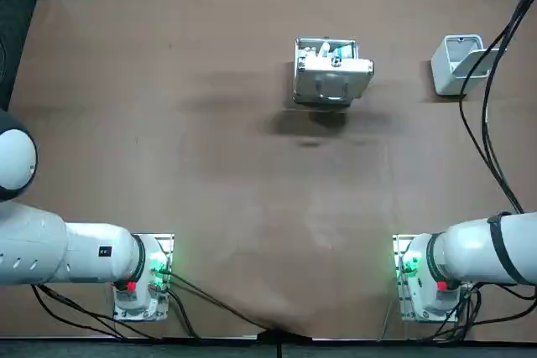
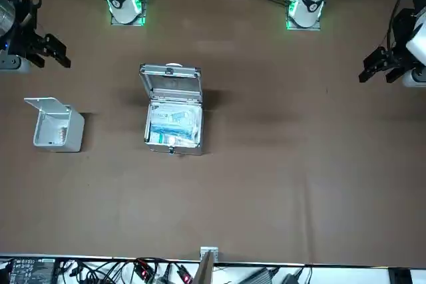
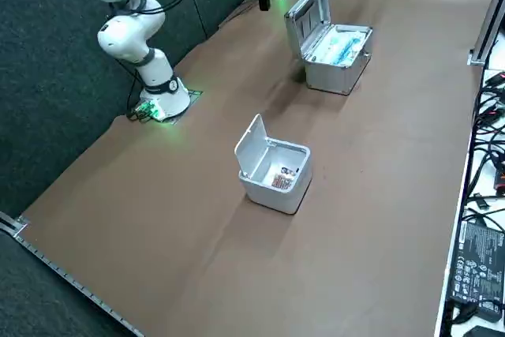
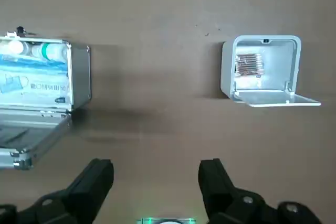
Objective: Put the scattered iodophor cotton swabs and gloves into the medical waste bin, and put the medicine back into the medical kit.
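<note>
Brown table (image 1: 168, 165), open metal medical kit (image 1: 331, 73) on it, open white waste bin (image 1: 457, 64) well apart

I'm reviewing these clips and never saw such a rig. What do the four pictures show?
Two white robot arms stand at a brown table; only the right arm works. One picture looks straight down, one faces the robot across the table, one looks from its right side, one sits on the wrist. On the table stand an open metal case with medicine packs and a small white bin, lid up, with swabs inside. The right gripper hovers above the table, fingers open, holding nothing.
</note>
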### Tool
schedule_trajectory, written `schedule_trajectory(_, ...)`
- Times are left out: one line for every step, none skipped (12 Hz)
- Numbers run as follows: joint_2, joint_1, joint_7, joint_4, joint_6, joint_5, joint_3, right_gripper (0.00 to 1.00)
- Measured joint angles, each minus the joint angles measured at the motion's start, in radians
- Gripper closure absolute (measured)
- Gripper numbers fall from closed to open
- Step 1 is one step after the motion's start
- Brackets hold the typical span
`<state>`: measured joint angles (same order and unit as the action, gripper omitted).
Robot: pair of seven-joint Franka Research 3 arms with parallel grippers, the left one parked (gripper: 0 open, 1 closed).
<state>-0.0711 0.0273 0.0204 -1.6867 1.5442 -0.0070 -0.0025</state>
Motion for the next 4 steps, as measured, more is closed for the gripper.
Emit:
schedule_trajectory(-0.007,-0.001,-0.004,-0.007,0.0,0.0,-0.001,0.0)
schedule_trajectory(-0.01,-0.001,-0.005,-0.008,0.0,0.0,-0.002,0.0)
schedule_trajectory(-0.01,-0.002,-0.005,-0.007,0.002,0.0,-0.002,0.0)
schedule_trajectory(-0.011,-0.002,-0.005,-0.005,0.004,0.0,-0.002,0.0)
